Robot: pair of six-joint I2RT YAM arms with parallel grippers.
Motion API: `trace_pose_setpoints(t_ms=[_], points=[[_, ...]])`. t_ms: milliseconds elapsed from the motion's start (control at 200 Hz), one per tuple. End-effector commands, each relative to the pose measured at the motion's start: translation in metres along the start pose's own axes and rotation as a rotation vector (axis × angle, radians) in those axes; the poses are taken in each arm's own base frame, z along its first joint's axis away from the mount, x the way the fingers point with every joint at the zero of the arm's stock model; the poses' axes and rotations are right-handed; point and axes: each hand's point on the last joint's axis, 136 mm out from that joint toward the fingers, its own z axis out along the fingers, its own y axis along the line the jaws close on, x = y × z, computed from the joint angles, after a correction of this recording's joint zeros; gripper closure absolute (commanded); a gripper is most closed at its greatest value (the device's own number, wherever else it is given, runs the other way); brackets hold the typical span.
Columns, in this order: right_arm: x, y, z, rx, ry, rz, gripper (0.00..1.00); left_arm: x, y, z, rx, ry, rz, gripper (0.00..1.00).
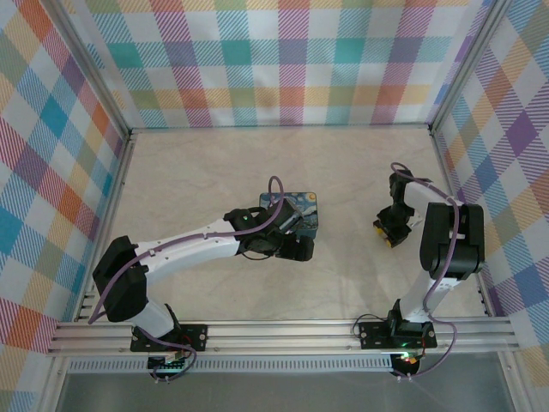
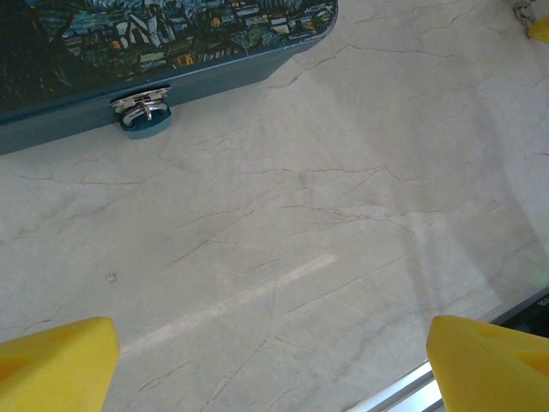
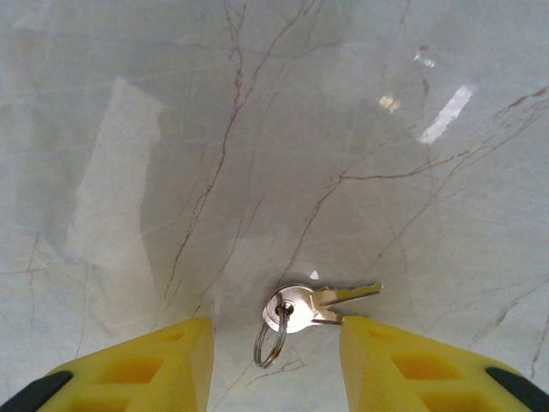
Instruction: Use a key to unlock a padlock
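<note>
Two silver keys point(image 3: 319, 303) on a split ring point(image 3: 271, 337) lie flat on the marble table. My right gripper point(image 3: 276, 343) is open just above them, its yellow fingers point(image 3: 137, 369) on either side; one key tip touches the right finger. In the top view the right gripper point(image 1: 393, 230) points down at the right of the table. A blue box with a painted lid point(image 2: 154, 39) carries a silver clasp and a small blue padlock point(image 2: 143, 110) at its front edge. My left gripper point(image 2: 270, 360) is open over bare table, short of the padlock, beside the box point(image 1: 292, 212).
Plaid walls enclose the marble table point(image 1: 214, 172) on three sides. An aluminium rail point(image 1: 283, 330) runs along the near edge, also seen in the left wrist view as a metal rail point(image 2: 412, 386). Bare table lies between the box and the right gripper.
</note>
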Motion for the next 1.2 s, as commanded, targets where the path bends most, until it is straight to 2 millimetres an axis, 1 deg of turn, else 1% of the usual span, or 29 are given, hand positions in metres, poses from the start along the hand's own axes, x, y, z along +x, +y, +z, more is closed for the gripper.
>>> trace_pose_setpoints(t_ms=[0,60,120,180,220,305,320,370,375,415,470,510,540,675,735,820,955,1095,1195], points=[[-0.004,-0.005,0.002,0.034,-0.004,0.004,0.57,0.003,-0.002,0.003,-0.015,0.006,0.005,0.08],[-0.004,-0.005,0.004,0.038,0.000,0.004,0.57,0.004,-0.002,0.003,-0.014,0.008,0.005,0.08],[-0.004,-0.004,0.006,0.036,0.006,0.000,0.64,0.004,-0.002,0.003,-0.015,0.008,0.004,0.08],[-0.004,-0.003,0.008,0.036,0.008,-0.002,0.66,0.003,-0.001,0.003,-0.017,0.006,0.002,0.08],[-0.004,-0.003,0.009,0.034,0.010,-0.006,0.72,0.003,-0.001,0.003,-0.018,0.005,0.003,0.08],[-0.003,-0.002,0.010,0.030,0.016,-0.010,0.77,0.004,-0.001,0.002,-0.018,0.005,0.004,0.08],[-0.003,-0.002,0.010,0.029,0.017,-0.010,0.79,0.004,-0.001,0.003,-0.018,0.005,0.002,0.08],[-0.002,-0.001,0.010,0.024,0.018,-0.013,0.85,0.003,-0.001,0.002,-0.018,0.004,0.001,0.08],[-0.002,-0.001,0.010,0.023,0.018,-0.015,0.86,0.004,-0.001,0.002,-0.017,0.004,0.003,0.08],[-0.002,-0.001,0.009,0.019,0.018,-0.017,0.89,0.003,-0.001,0.002,-0.018,0.004,0.001,0.08],[-0.001,0.000,0.007,0.009,0.017,-0.026,0.95,0.003,-0.001,0.002,-0.018,0.002,0.001,0.08],[-0.001,0.000,0.005,0.005,0.016,-0.030,0.97,0.003,-0.001,0.002,-0.018,0.001,0.000,0.08],[-0.001,0.000,0.003,-0.001,0.014,-0.035,1.00,0.002,-0.001,0.002,-0.018,-0.002,0.000,0.08],[0.001,0.004,-0.012,-0.052,-0.002,-0.061,1.00,0.001,0.001,0.000,-0.024,-0.014,-0.002,0.08],[0.003,0.008,-0.021,-0.094,-0.006,-0.074,1.00,0.000,0.003,-0.002,-0.030,-0.027,-0.002,0.08],[0.007,0.018,-0.041,-0.184,-0.019,-0.108,1.00,-0.006,0.005,-0.009,-0.034,-0.059,-0.007,0.08],[0.015,0.039,-0.082,-0.356,-0.047,-0.192,1.00,-0.021,0.013,-0.024,-0.016,-0.116,-0.053,0.07],[0.035,0.068,-0.130,-0.566,-0.058,-0.326,1.00,-0.044,0.026,-0.043,0.030,-0.178,-0.133,0.06],[0.055,0.088,-0.167,-0.706,-0.063,-0.433,1.00,-0.061,0.030,-0.059,0.102,-0.218,-0.191,0.06]])
